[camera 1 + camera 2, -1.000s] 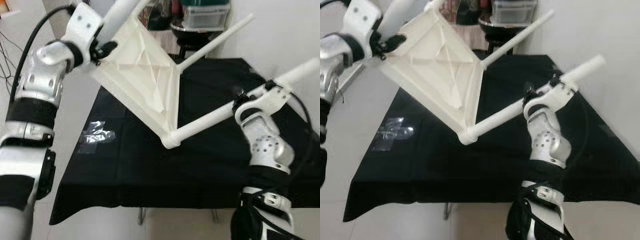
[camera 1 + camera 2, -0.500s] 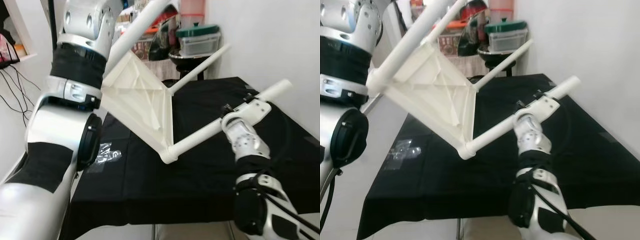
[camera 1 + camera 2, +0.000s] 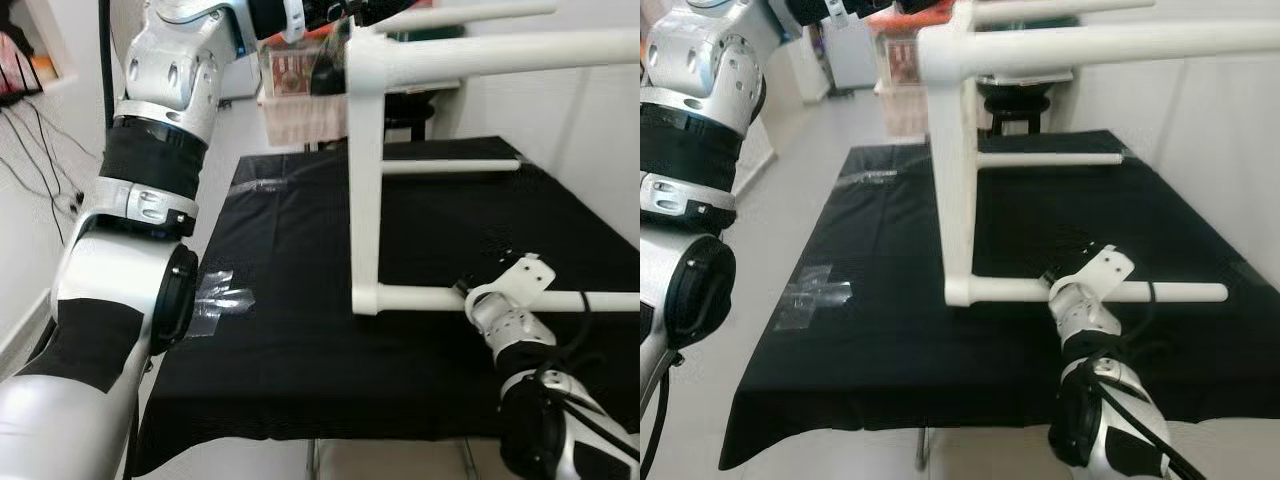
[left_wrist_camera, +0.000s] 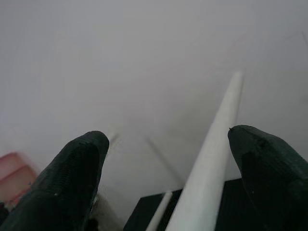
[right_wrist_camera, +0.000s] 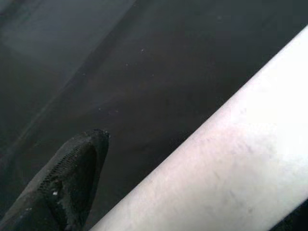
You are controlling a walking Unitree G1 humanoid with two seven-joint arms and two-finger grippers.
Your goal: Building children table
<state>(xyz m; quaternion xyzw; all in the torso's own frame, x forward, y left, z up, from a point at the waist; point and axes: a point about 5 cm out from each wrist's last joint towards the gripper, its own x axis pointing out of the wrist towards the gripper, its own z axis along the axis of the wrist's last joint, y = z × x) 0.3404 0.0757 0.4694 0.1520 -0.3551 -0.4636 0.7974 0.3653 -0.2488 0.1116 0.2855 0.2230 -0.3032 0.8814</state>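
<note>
Your white table (image 3: 366,180) rests on its side on the black tabletop (image 3: 290,340), its top seen edge-on as a vertical slab at the centre of the frame and its legs running level toward the right edge. The lowest leg (image 3: 420,297) sits low in the right half of the frame, on the cloth, and your right pincer (image 3: 1065,276) is at it near mid-length; in the right wrist view the leg crosses right beside one black finger (image 5: 67,180), and the pincer looks open at that leg. Your left arm (image 3: 160,150) rises up the left side of the frame, and its pincer (image 3: 335,10) is at the top centre, by the table's upper corner. In the left wrist view the two fingers (image 4: 77,173) stand wide, with a white leg (image 4: 211,163) running between them and touching neither, against a pale wall. A strip of clear tape (image 3: 215,300) lies on the cloth at the lower left of the frame, near the tabletop's edge. Behind the tabletop, at the top centre, stand a dark stool (image 3: 1010,100) and some clutter too blurred to name.
</note>
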